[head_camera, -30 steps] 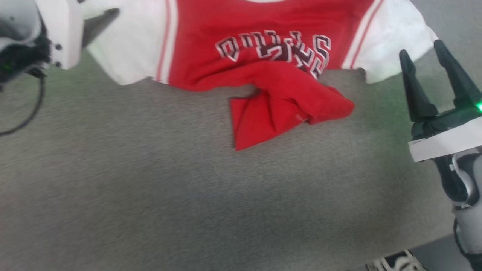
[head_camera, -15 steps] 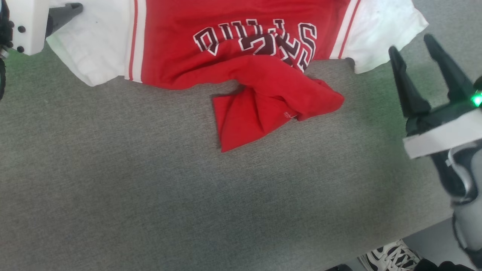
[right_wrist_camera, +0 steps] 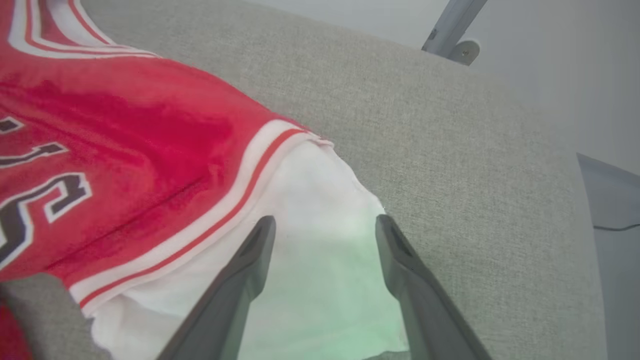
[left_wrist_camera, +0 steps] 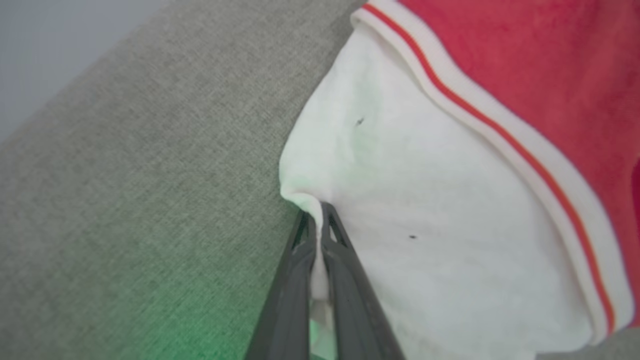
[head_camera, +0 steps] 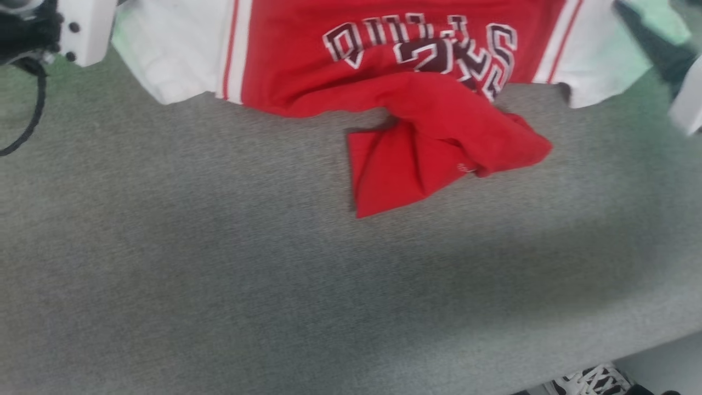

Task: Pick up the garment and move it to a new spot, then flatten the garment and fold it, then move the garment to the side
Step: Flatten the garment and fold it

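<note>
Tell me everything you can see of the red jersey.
The jersey is red knit with white short sleeves, red-striped white trim and black-and-white chest lettering, upside down from the head view. It lies on the grey cloth surface, its hem bunched and folded over. The left gripper has its jaws shut on one sleeve's edge; the right gripper has its jaws open over the other sleeve.

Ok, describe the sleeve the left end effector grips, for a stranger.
A red jersey lies on the grey table. Take its white sleeve on the robot's left. Only that one's edge is pinched in the left end effector.
</note>
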You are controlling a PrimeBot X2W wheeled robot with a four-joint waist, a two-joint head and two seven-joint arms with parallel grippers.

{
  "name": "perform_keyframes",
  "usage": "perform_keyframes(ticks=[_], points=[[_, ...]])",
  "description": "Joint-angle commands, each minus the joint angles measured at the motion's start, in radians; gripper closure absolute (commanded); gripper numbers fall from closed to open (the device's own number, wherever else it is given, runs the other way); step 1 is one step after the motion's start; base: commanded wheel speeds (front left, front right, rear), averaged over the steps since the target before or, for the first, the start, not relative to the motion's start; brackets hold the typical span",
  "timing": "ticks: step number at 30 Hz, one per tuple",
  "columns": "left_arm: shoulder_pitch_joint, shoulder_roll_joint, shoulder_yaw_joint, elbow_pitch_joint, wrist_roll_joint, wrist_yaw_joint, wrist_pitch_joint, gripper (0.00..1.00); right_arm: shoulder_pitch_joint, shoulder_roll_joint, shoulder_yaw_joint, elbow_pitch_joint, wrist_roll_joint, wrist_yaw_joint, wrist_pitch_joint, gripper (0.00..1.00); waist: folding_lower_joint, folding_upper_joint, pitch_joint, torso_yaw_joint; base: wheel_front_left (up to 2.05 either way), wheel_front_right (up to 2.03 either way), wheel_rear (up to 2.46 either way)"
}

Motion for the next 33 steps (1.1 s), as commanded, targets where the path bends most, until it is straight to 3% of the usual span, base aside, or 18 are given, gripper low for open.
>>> perform_keyframes(ticks=[1, 8, 14, 16, 17, 24, 33], points=[[0.04, -0.027, -0.041, 0.004, 0.006, -0.001, 0.004, 1.0, -0.057, -0.022, 0.025, 0.037, 0.059, -0.002, 0.054, 0.0, 0.0, -0.0001, 0.017, 0.019, 0.0, 0.0, 0.0], [0.022, -0.051, -0.05, -0.024, 0.01, -0.001, -0.007, 1.0, -0.182, -0.079, 0.143, 0.154, 0.189, -0.002, 0.194, 0.0, 0.0, -0.0001, 0.048, 0.046, 0.0, 0.0, 0.0], [0.017, -0.053, -0.052, -0.033, 0.012, -0.001, -0.008, 1.0, -0.217, -0.072, 0.216, 0.23, 0.232, -0.002, 0.22, 0.0, 0.0, -0.0001, 0.063, 0.052, 0.0, 0.0, 0.0], [0.016, -0.057, -0.053, -0.036, 0.01, -0.001, -0.013, 1.0, -0.23, -0.067, 0.241, 0.244, 0.237, -0.002, 0.204, 0.56, 0.0, -0.0001, 0.066, 0.054, 0.0, 0.0, 0.0], [0.015, -0.061, -0.053, -0.037, 0.0, -0.001, -0.023, 1.0, -0.24, -0.068, 0.26, 0.264, 0.249, -0.002, 0.191, 1.0, 0.0, -0.0001, 0.067, 0.055, 0.0, 0.0, 0.0], [-0.002, -0.083, -0.041, -0.026, -0.058, -0.002, -0.137, 1.0, -0.291, -0.109, 0.278, 0.292, 0.251, -0.002, 0.082, 1.0, 0.0, -0.0001, 0.042, 0.069, 0.0, 0.0, 0.0], [-0.029, -0.105, -0.02, 0.032, -0.053, -0.001, -0.479, 1.0, -0.311, -0.15, 0.218, 0.263, 0.282, -0.002, -0.112, 1.0, 0.0, -0.0001, -0.058, 0.149, 0.0, 0.0, 0.0]])
